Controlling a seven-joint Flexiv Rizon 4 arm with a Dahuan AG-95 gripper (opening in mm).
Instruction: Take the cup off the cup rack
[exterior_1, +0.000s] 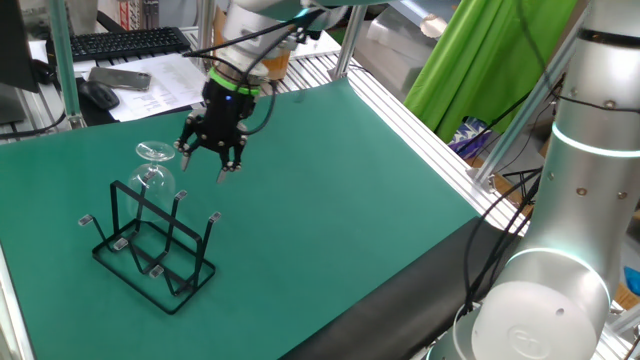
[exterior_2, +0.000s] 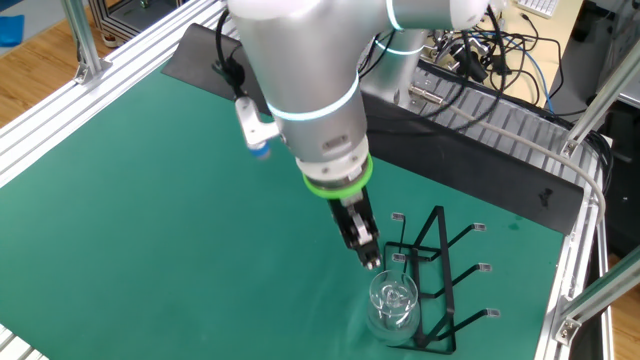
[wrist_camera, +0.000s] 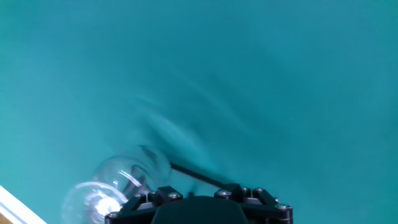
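- The wine glass (exterior_1: 153, 167) hangs upside down on the wire cup rack (exterior_1: 155, 247), its round foot uppermost and its bowl over one of the upright prongs at the rack's far end.
- In the other fixed view the wine glass (exterior_2: 392, 303) shows as a clear bowl at the near end of the cup rack (exterior_2: 440, 275), by the table's near edge in that view.
- The rack stands on the green mat (exterior_1: 320, 200), toward the table's left edge in the one fixed view (well away from the right edge, where the aluminium rail (exterior_1: 420, 115) runs).
- The gripper (exterior_1: 211, 160) hangs above the mat just beside the glass, on the side away from the left edge; its fingers are spread a little apart and hold nothing.
- In the other fixed view the gripper (exterior_2: 364, 248) points down close above the glass, apart from it.
- In the hand view the glass (wrist_camera: 118, 183) is blurred at the lower left, next to the black gripper body (wrist_camera: 199, 205); the fingertips cannot be seen there.
- A keyboard (exterior_1: 125, 43) and a mouse (exterior_1: 100, 94) lie beyond the table's far-left corner.
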